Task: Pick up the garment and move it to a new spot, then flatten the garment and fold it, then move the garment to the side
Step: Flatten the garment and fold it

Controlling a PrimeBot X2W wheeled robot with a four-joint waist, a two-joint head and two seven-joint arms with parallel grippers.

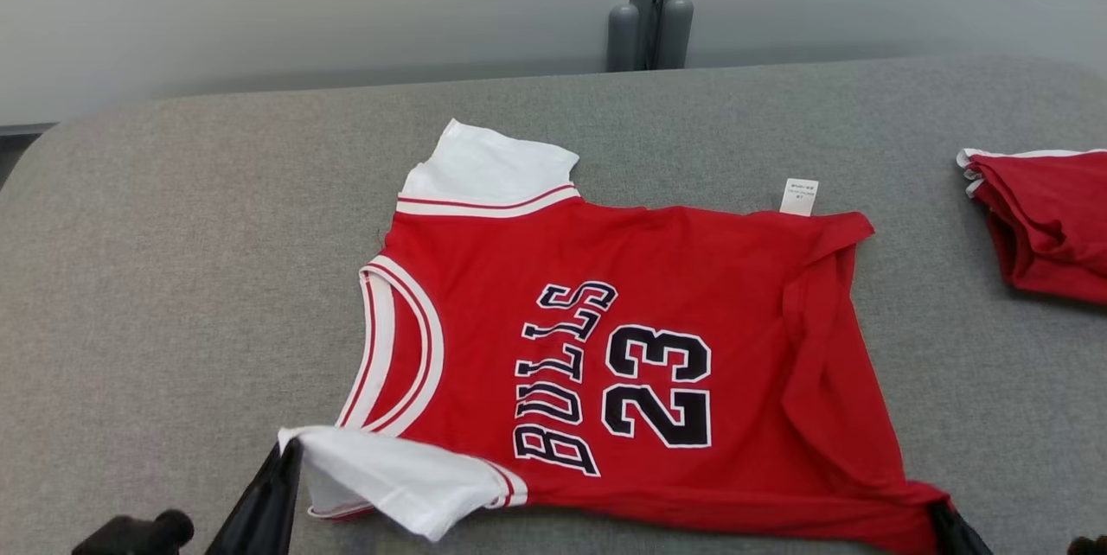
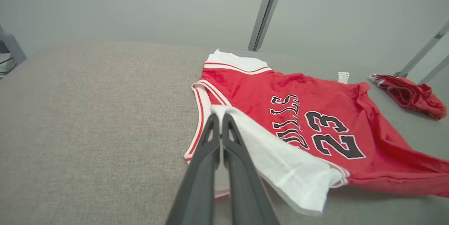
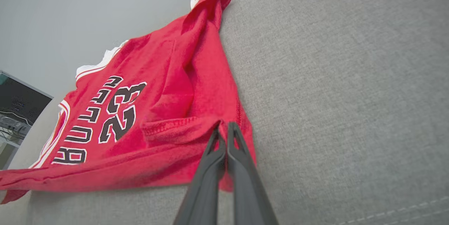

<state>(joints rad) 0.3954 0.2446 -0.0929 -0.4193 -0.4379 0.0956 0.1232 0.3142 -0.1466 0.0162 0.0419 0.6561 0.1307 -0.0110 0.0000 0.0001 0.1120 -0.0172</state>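
Jersey: one, neck end at the left gripper, which clamps its white sleeve; long axis runs to the right gripper, clamped on its hem. One other red garment lies beyond.

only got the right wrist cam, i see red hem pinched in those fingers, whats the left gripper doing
Observer: The left gripper is shut on the corner of the near white sleeve of the jersey.
Operator: ok, anything else lying near it that i could drag
Observer: A second red garment lies bunched on the grey surface off to the robot's right, apart from the jersey.
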